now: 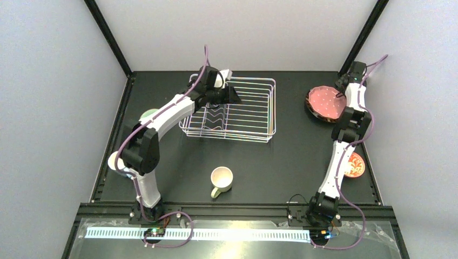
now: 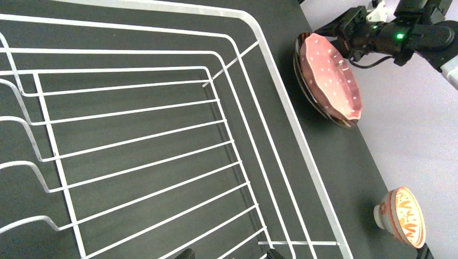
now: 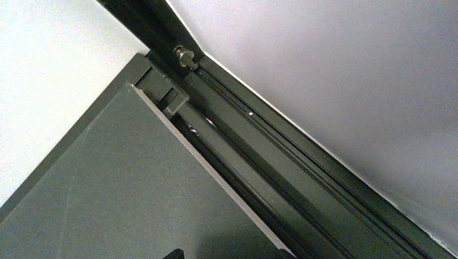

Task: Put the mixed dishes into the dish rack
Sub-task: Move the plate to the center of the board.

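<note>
Zero dishes in dish rack yet. My left gripper hovers open, empty, over rack's middle. My right gripper, open, sits beside pink dotted plate, far right on surface, presumably positioned for pickup.

Even, diffuse light leaves faint shadows on the dark surface. A light strip glares white at 6 o'clock in the top view.
</note>
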Controlling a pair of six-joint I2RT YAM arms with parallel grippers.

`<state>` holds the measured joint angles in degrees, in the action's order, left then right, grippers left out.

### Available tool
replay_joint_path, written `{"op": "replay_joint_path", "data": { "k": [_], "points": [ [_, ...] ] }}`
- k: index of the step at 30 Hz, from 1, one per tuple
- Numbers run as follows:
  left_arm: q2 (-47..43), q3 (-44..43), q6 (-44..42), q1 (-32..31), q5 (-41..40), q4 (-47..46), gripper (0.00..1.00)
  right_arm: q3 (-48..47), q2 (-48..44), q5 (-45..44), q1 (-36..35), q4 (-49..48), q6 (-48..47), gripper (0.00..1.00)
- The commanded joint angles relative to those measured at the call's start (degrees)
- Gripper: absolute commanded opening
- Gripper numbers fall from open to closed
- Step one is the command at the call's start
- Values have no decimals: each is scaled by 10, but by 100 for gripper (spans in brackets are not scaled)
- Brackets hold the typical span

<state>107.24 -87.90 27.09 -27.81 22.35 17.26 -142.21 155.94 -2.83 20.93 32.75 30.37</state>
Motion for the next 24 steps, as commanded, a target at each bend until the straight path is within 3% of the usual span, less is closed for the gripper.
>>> {"op": "replay_joint_path", "data": {
  "k": [1,17,24],
  "points": [
    [-29,6,0,3,8,-4,77,38,6,21,-12,84,6,98],
    [-30,7,7,3,30,-14,77,58,-15,19,-14,81,2,98],
    [17,-43,9,0,75,-13,77,63,-16,22,-14,86,0,98]
  ]
}}
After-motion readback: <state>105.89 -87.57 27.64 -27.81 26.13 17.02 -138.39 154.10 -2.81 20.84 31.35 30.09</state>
